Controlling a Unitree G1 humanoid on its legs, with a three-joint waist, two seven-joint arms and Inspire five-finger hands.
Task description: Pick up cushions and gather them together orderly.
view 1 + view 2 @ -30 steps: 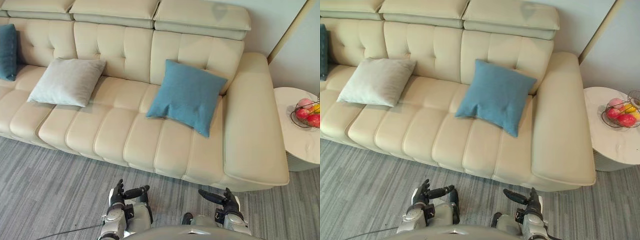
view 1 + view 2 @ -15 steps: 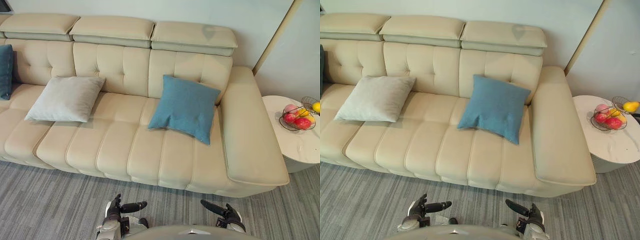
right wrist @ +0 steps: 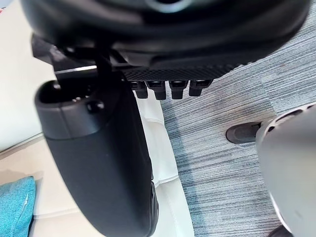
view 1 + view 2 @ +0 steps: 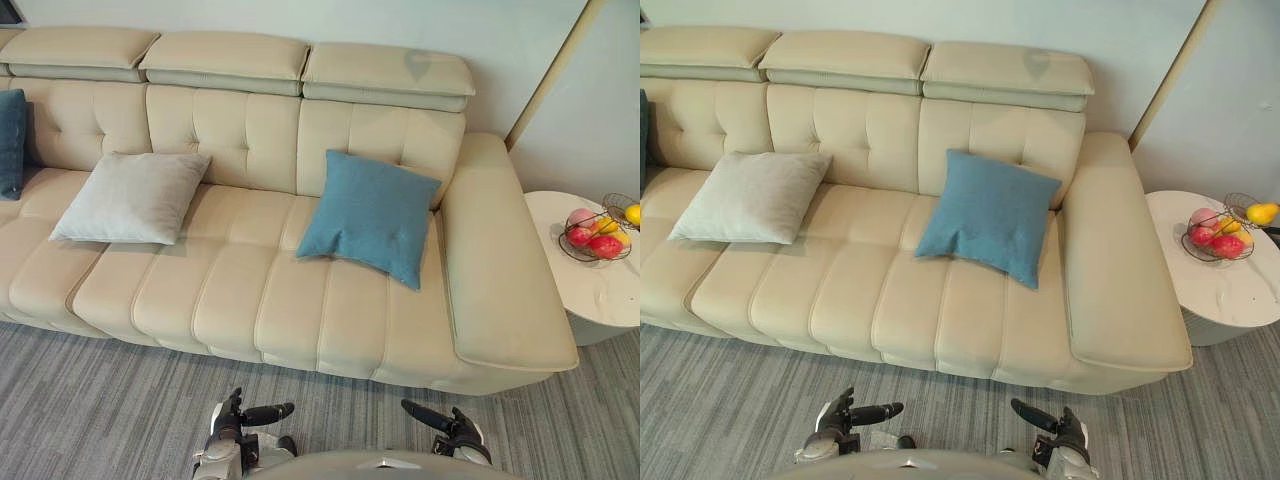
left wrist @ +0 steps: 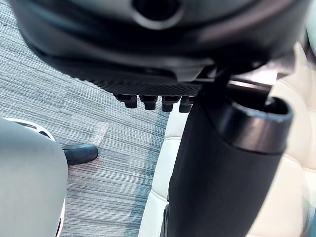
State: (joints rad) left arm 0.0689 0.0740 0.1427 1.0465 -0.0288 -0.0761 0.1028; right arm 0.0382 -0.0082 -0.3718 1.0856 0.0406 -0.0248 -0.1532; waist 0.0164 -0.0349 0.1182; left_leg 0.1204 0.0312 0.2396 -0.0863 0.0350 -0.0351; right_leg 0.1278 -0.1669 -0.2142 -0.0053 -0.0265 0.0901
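A blue cushion [image 4: 370,215] leans against the backrest at the right end of the cream sofa [image 4: 240,300]. A light grey cushion [image 4: 132,197] lies tilted on the seat further left. A dark teal cushion [image 4: 10,140] stands at the view's left edge, partly cut off. My left hand [image 4: 232,420] and right hand [image 4: 455,430] hang low over the carpet in front of the sofa. Both are open, thumbs pointing inward, and hold nothing. The right wrist view catches a corner of the blue cushion [image 3: 15,202] past the thumb.
A round white side table [image 4: 590,290] stands to the right of the sofa's armrest [image 4: 500,270] and carries a wire fruit basket [image 4: 595,235]. Grey striped carpet [image 4: 100,400] stretches between me and the sofa. A wall runs behind the sofa.
The whole picture shifted a second ago as the camera moved, showing more wall and sofa back. The cushions lie as before. Both hands stay low and empty.
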